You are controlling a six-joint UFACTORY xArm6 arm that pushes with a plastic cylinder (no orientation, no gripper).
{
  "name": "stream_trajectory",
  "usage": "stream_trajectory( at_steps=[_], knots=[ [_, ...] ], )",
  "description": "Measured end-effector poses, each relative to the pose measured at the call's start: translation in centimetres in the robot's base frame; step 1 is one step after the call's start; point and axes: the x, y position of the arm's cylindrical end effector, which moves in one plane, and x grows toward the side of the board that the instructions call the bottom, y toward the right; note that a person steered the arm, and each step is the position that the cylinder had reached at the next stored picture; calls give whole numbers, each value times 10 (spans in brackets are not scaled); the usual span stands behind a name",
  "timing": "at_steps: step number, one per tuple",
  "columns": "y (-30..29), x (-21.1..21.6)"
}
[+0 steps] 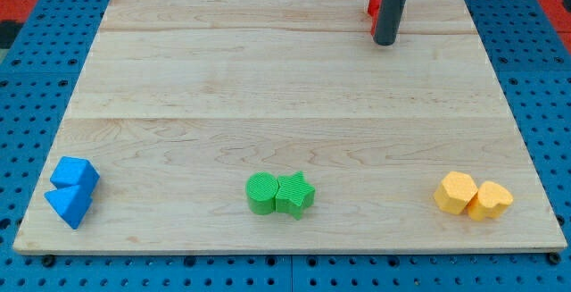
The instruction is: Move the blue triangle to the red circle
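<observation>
The blue triangle (70,205) lies at the board's bottom left corner, touching a second blue block (75,174) just above it. A red block (375,8) sits at the view's top, right of centre, mostly hidden behind my rod, so its shape cannot be made out. My tip (385,42) rests on the board just below and right of that red block, far from the blue triangle.
A green circle (262,193) and a green star (295,194) touch each other at bottom centre. Two yellow blocks (456,192) (490,200) sit together at bottom right. The wooden board (285,104) lies on a blue pegboard.
</observation>
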Motion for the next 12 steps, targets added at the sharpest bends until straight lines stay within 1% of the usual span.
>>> stream_trajectory(
  at_steps=[1, 3, 5, 6, 8, 9, 10, 11, 12],
  knots=[
    [-48, 51],
    [-208, 162],
    [-290, 290],
    [-326, 306],
    [-438, 305],
    [-433, 282],
    [-389, 263],
    [-361, 258],
    [-357, 277]
  ],
)
